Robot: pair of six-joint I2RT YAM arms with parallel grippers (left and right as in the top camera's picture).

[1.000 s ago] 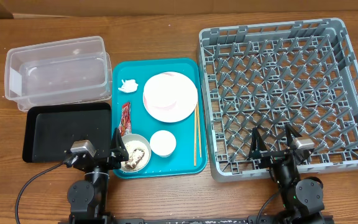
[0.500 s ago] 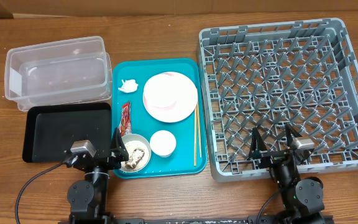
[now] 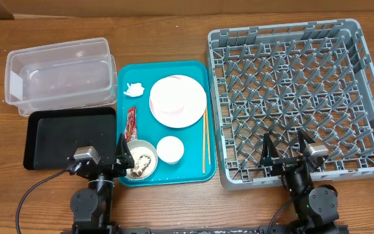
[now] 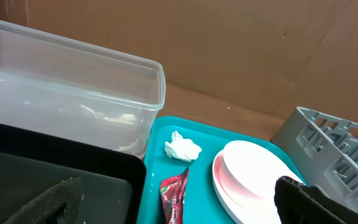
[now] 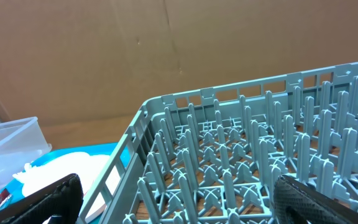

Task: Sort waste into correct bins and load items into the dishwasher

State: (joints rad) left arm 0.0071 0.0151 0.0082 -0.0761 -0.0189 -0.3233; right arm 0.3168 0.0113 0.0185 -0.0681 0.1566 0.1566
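On the teal tray (image 3: 126,73) lie a crumpled white tissue (image 3: 134,88), a red snack wrapper (image 3: 132,123), a pink-white plate (image 3: 178,101), a white cup (image 3: 170,149), a bowl (image 3: 141,160) with rice-like scraps and a brown lump, and chopsticks (image 3: 205,140). The clear tub (image 3: 60,75) and black tray (image 3: 67,136) lie to the left. The grey dish rack (image 3: 297,91) lies to the right. My left gripper (image 3: 104,156) is open and empty at the tray's near left corner; its wrist view shows the tissue (image 4: 183,148), wrapper (image 4: 173,193) and plate (image 4: 253,174). My right gripper (image 3: 284,148) is open and empty over the rack's near edge (image 5: 241,168).
The tub is a single clear tub, seen close in the left wrist view (image 4: 73,93). A brown cardboard wall (image 5: 166,50) stands behind the table. Bare wooden table (image 3: 193,208) runs along the front between the two arm bases.
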